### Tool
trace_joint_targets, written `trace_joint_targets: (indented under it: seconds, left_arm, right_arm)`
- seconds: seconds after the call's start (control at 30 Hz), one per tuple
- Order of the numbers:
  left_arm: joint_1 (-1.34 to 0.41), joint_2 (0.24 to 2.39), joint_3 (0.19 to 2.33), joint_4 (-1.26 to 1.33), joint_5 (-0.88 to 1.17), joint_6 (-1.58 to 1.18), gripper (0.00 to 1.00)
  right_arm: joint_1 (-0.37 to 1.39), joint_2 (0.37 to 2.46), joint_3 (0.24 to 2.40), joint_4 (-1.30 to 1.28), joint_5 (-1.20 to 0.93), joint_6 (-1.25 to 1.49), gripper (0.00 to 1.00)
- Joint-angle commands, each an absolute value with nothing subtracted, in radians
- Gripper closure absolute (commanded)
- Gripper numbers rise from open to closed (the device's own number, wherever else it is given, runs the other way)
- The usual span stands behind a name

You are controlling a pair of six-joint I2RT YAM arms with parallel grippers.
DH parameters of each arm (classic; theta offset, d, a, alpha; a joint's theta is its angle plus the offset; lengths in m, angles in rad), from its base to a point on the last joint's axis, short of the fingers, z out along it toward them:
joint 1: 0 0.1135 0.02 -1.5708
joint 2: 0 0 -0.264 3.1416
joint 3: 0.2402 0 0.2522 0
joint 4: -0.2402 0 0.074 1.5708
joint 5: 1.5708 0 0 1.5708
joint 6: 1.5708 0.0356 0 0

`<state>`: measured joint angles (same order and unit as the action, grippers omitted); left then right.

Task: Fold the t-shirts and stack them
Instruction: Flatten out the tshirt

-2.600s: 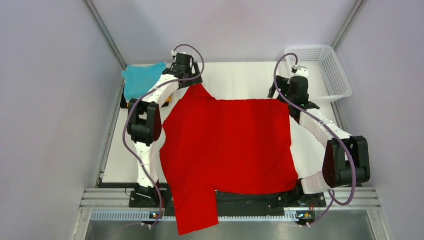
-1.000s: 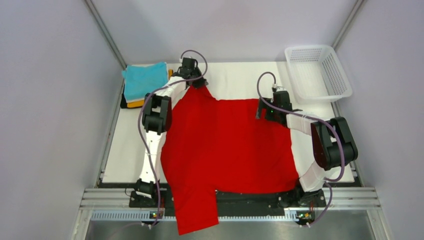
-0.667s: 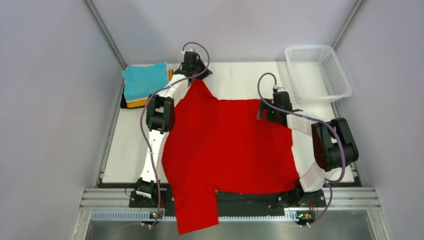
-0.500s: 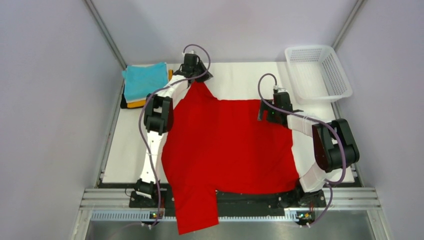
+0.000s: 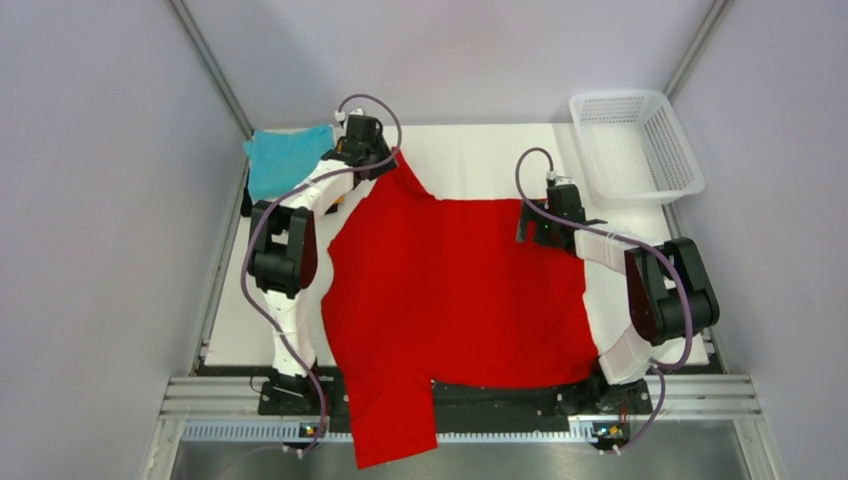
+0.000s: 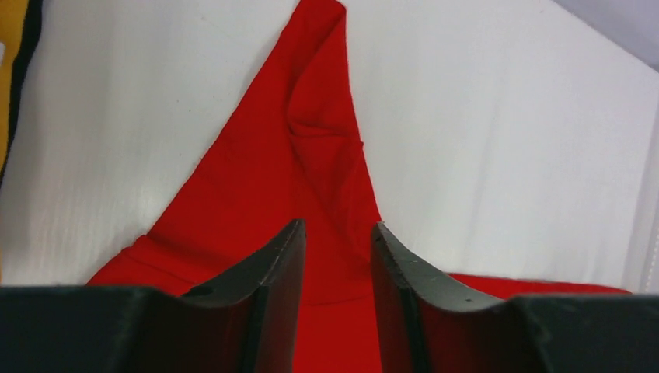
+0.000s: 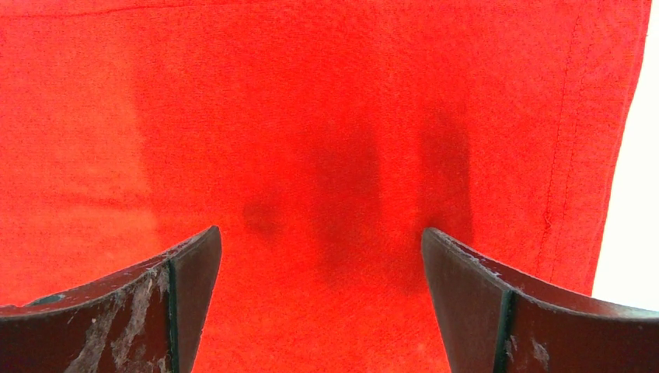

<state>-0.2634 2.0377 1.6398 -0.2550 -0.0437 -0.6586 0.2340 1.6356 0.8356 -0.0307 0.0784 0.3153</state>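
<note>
- One red shirt (image 5: 455, 290) lies spread flat on the table (image 5: 480, 150), one sleeve hanging off the near edge.
- Soft, light and limp, it likely wants pinching at sleeve tip and corner.
- Left gripper (image 6: 338, 241) narrowly parted, empty, over the far sleeve; right gripper (image 7: 319, 249) spread wide above cloth.
- Smooth white tabletop; basket (image 5: 635, 145) far right.

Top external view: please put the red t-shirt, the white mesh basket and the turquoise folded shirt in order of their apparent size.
1. red t-shirt, by far the largest.
2. white mesh basket.
3. turquoise folded shirt, smallest; the left arm hides part of it, so its full size is unsure.
</note>
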Motion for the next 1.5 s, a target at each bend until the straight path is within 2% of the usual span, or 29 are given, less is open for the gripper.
trace_joint_targets:
  seconds: [0.0,0.23,0.43,0.8,0.97,1.07,1.13,1.17,1.2,1.27,1.33,1.47]
  left_arm:
    - [-0.262,2.134,1.683,-0.261,-0.036,-0.676,0.61]
    - [-0.262,2.256,1.799,-0.271,0.043,-0.713,0.66]
    - [-0.265,2.384,1.965,-0.258,0.123,-0.751,0.66]
    - [-0.272,2.675,2.379,-0.132,0.232,-0.875,0.52]
    - [-0.269,2.616,2.434,-0.079,0.192,-0.841,0.45]
    - [-0.268,2.482,2.367,-0.104,0.173,-0.760,0.43]
    - [-0.268,2.372,2.244,-0.123,0.161,-0.713,0.42]
    - [-0.270,2.309,2.172,-0.143,0.151,-0.696,0.35]
    - [-0.269,2.255,2.094,-0.169,0.143,-0.681,0.22]
    - [-0.270,2.148,1.951,-0.243,0.123,-0.659,0.11]
    - [-0.271,2.061,1.813,-0.310,0.090,-0.644,0.07]
    - [-0.272,1.960,1.595,-0.367,0.041,-0.615,0.05]
  right_arm:
    - [0.238,1.628,0.846,-0.030,0.089,0.303,0.01]
    - [0.239,1.635,0.855,-0.038,0.098,0.304,0.01]
    - [0.239,1.638,0.865,-0.055,0.120,0.295,0.01]
    - [0.238,1.638,0.870,-0.069,0.159,0.285,0.01]
    - [0.239,1.637,0.871,-0.071,0.162,0.289,0.01]
    - [0.239,1.626,0.867,-0.068,0.168,0.300,0.01]
    - [0.239,1.612,0.866,-0.072,0.171,0.309,0.01]
    - [0.239,1.602,0.867,-0.072,0.172,0.315,0.01]
    - [0.239,1.590,0.869,-0.076,0.174,0.324,0.01]
    - [0.238,1.568,0.876,-0.087,0.184,0.338,0.01]
    - [0.239,1.549,0.882,-0.089,0.194,0.352,0.01]
    - [0.239,1.552,0.904,-0.108,0.213,0.396,0.01]
